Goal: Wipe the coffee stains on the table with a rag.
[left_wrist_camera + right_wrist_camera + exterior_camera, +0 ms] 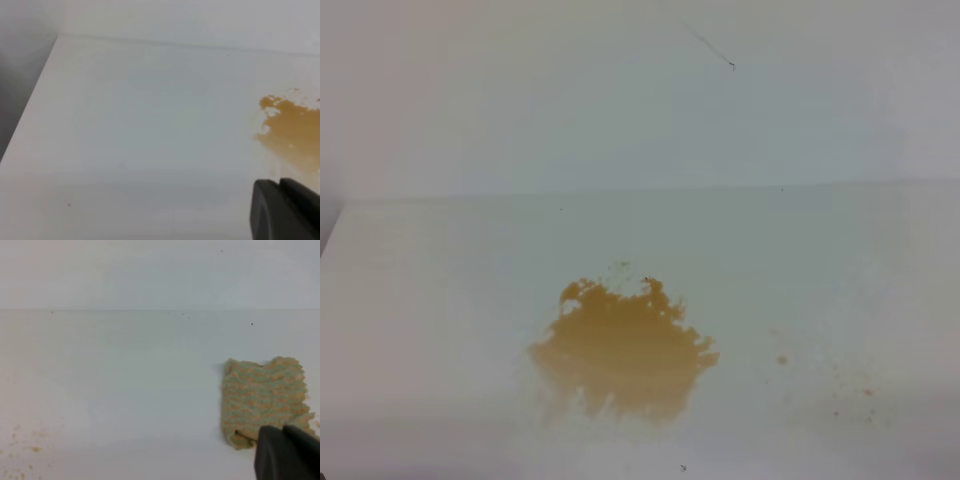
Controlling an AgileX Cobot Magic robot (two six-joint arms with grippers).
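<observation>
The coffee stains (620,350) are an orange-brown blotch on the white table (430,300), with tiny specks (782,359) to its right. The blotch also shows in the left wrist view (295,127), just beyond a dark part of my left gripper (285,210). The rag (262,402), beige with orange-green flecks, lies flat on the table in the right wrist view. A dark part of my right gripper (287,452) sits at its near corner. Orange specks (30,450) lie at the far left of that view. No gripper shows in the exterior view. The jaws are hidden.
A white upright wall (620,100) with a thin dark scratch (710,45) stands behind the table. The table's left edge (30,115) drops off to a dark gap in the left wrist view.
</observation>
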